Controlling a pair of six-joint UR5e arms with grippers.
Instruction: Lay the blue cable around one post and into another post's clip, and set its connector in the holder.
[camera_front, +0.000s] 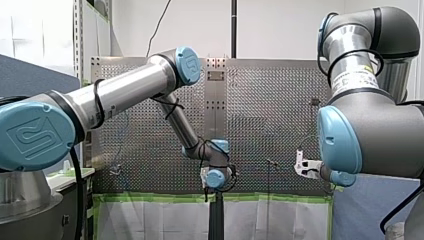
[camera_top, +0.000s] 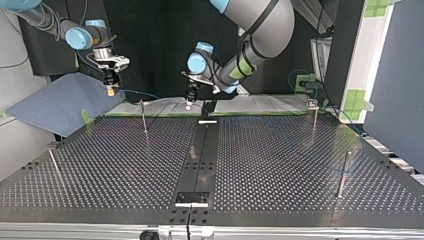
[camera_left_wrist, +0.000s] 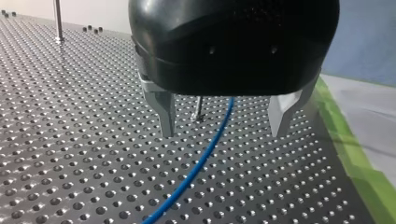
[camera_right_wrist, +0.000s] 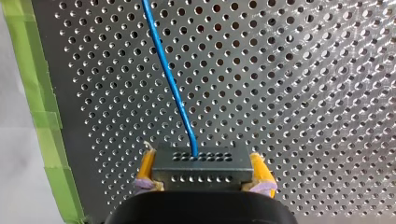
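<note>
Connector (camera_right_wrist: 200, 171) sits clamped between the yellow pads (camera_right_wrist: 146, 167) of my right gripper (camera_right_wrist: 201, 156), as you can see in the right wrist view, with the perforated table (camera_right_wrist: 303, 93) ahead of it and green tape (camera_right_wrist: 44, 116) along the table's edge. You will find the blue cable (camera_right_wrist: 170, 79) leaving the connector's face and running on over the holes. In the left wrist view my left gripper (camera_left_wrist: 223, 119) stands wide, its metal fingers (camera_left_wrist: 164, 114) apart and holding nothing. The cable passes between them over the table, and a thin post (camera_left_wrist: 198, 108) stands just beyond it. In the top view you see both grippers near the table's far edge, well apart.
</note>
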